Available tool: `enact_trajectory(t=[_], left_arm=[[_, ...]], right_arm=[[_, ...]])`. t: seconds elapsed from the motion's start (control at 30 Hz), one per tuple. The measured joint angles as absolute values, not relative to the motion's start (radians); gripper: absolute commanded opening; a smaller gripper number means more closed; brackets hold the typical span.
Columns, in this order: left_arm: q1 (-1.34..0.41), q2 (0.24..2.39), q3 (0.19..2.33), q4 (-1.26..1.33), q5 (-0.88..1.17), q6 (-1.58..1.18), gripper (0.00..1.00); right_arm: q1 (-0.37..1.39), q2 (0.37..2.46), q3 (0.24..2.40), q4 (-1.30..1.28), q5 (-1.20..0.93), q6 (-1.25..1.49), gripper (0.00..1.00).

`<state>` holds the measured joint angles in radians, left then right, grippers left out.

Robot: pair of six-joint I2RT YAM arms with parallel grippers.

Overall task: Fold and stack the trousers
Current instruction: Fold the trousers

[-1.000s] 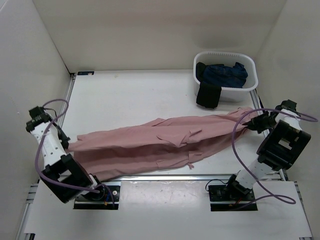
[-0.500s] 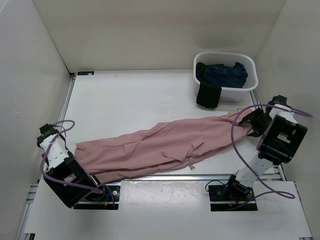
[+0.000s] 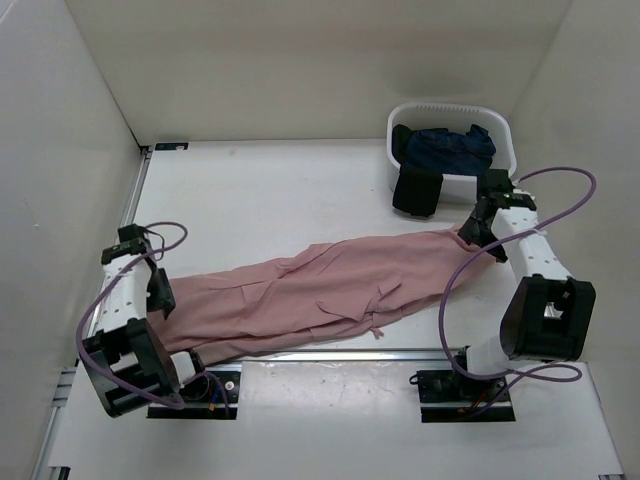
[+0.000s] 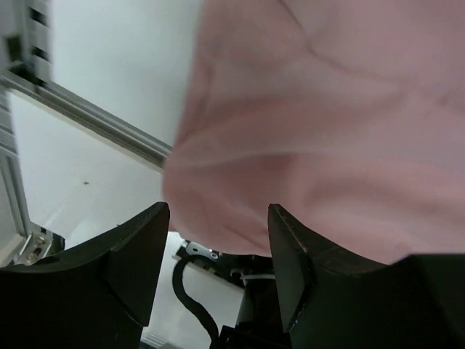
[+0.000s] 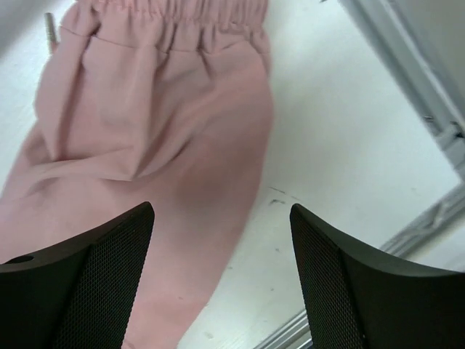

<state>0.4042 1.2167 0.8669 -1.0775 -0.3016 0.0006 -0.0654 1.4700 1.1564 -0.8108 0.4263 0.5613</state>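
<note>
Pink trousers point(image 3: 320, 285); left pincer point(image 4: 218, 218), right pincer point(image 5: 221, 211) agape

Trousers point(image 3: 320, 290) across table point(image 3: 250, 200) front; basket point(image 3: 480, 188) behind (right corner).

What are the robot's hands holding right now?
Nothing. Both are open: the left gripper at one end of the pink trousers, the right gripper above their waistband.

Left arm point(image 3: 122, 305): elbow folded low by its base, forearm running up left side, wrist kinked so left gripper point(image 3: 160, 293) points down toward table, jaws spread. Right arm point(image 3: 535, 262): pretty much same deal, elbow low, forearm stretched away toward far right, right gripper point(image 3: 473, 228) angled left and down, jaws wide apart.
</note>
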Motion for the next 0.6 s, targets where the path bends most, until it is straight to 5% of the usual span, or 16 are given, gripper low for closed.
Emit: enact_trajectory(t=[0.2, 0.37, 0.53, 0.6], left_arm=[[0.291, 1.225, 0.655, -1.005, -0.339, 0.000, 0.66], [0.278, 1.334, 0.572, -0.938, -0.443, 0.017, 0.59], [0.278, 1.546, 0.715, -0.903, -0.511, 0.032, 0.55], [0.281, 1.612, 0.806, -0.856, -0.522, 0.033, 0.55]], right_arm=[[0.022, 1.474, 1.157, -0.837, 0.558, 0.569, 0.67], [0.022, 1.586, 1.179, -0.794, 0.451, 0.545, 0.16], [-0.001, 1.765, 1.172, -0.738, 0.333, 0.571, 0.11], [-0.020, 1.775, 1.140, -0.715, 0.279, 0.591, 0.17]])
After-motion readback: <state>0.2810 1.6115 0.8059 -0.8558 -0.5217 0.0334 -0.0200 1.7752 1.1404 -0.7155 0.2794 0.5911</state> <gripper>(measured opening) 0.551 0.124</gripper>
